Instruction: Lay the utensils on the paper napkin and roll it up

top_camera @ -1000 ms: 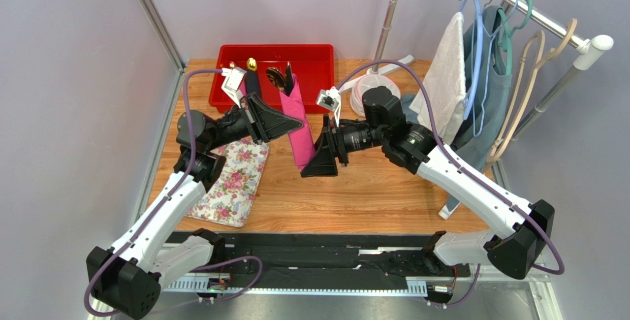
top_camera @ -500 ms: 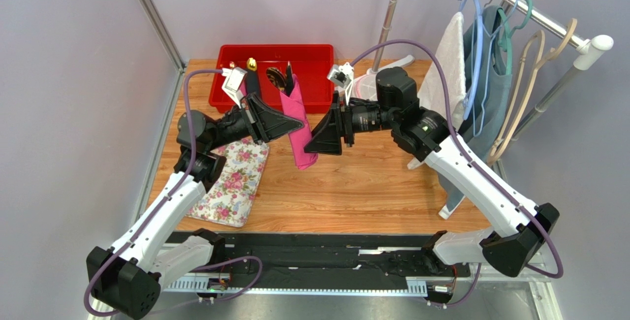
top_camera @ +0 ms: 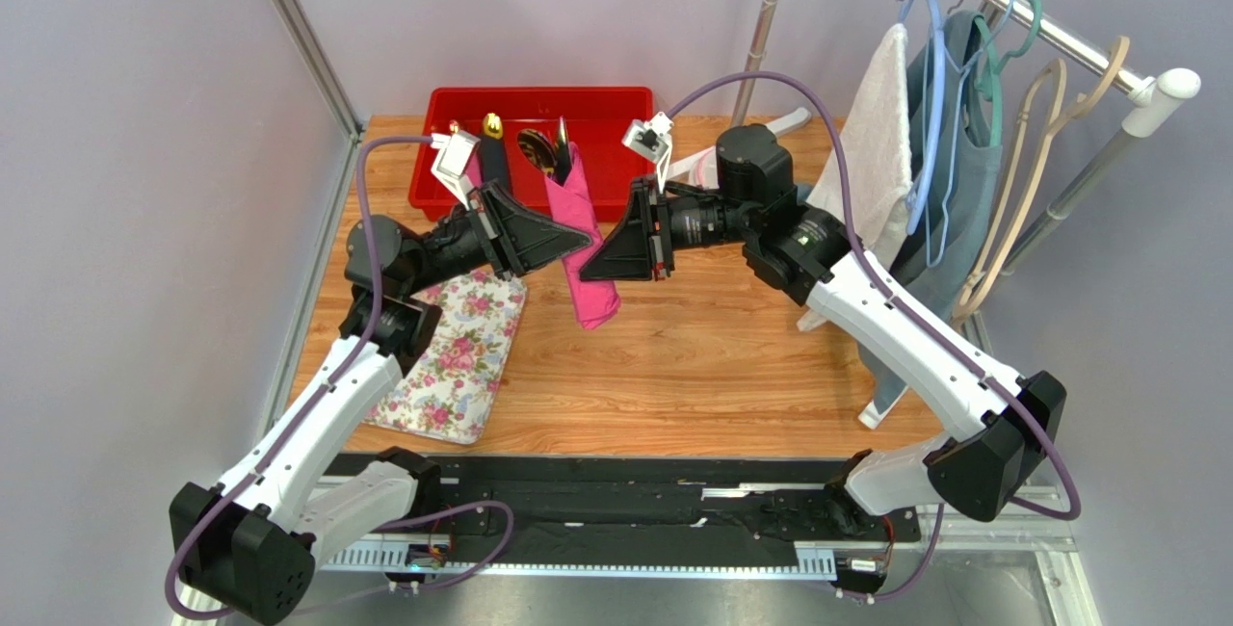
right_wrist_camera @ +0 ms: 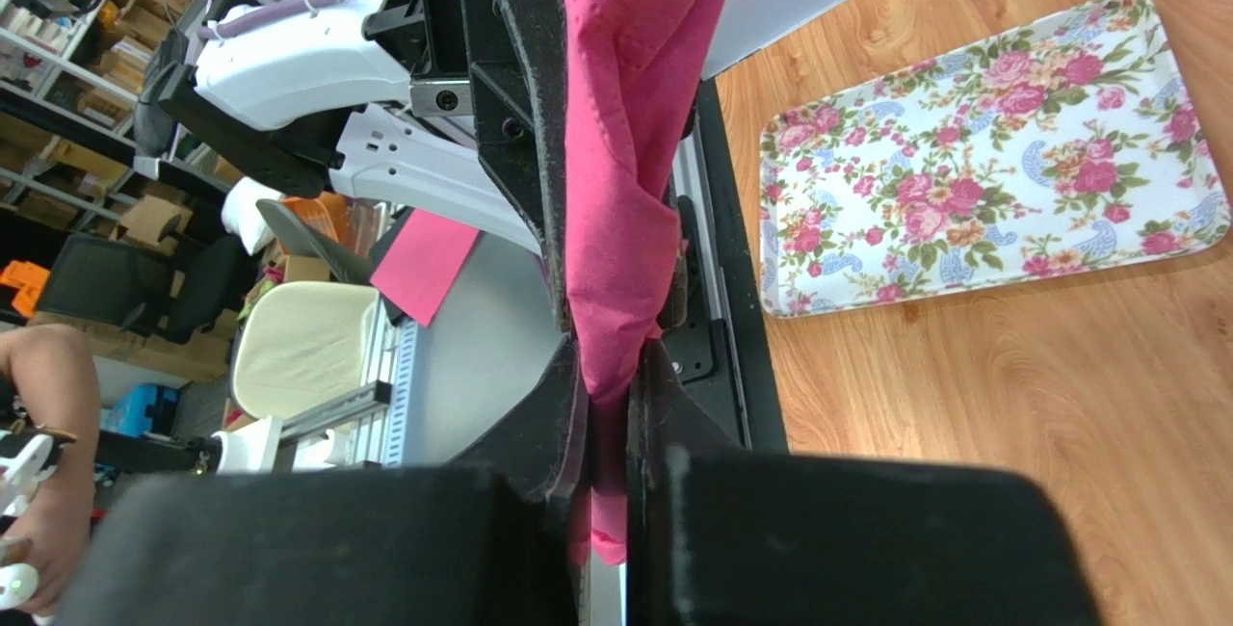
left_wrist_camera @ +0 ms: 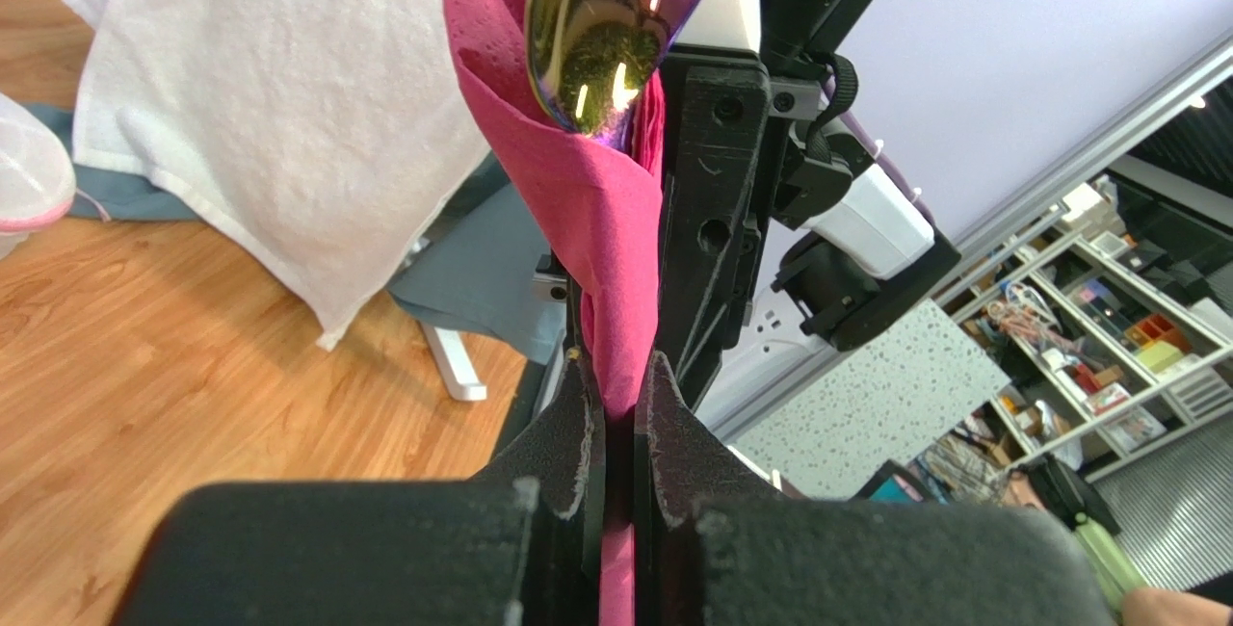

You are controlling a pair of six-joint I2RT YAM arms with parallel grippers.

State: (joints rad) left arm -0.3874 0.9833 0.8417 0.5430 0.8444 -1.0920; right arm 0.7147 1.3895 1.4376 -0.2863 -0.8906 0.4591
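The magenta-pink paper napkin (top_camera: 585, 254) is rolled into a hanging tube, held in the air above the table. The utensils' shiny purple-tinted heads (top_camera: 547, 149) poke out of its top end. One mirrored head (left_wrist_camera: 608, 19) shows close up in the left wrist view. My left gripper (top_camera: 588, 233) comes in from the left and is shut on the roll (left_wrist_camera: 596, 222). My right gripper (top_camera: 591, 271) comes in from the right, shut on the same roll (right_wrist_camera: 631, 149) just beside the left one. The handles are hidden inside the paper.
A red bin (top_camera: 615, 109) at the back holds other wrapped cutlery rolls. A floral tray (top_camera: 456, 352) lies at the table's left. A clothes rack (top_camera: 1013, 19) with a white towel (top_camera: 876, 149) and hangers stands to the right.
My right gripper has risen and moved left along the roll, then closed on it. My left gripper has kept its grip, and the roll has stayed at about the same height.
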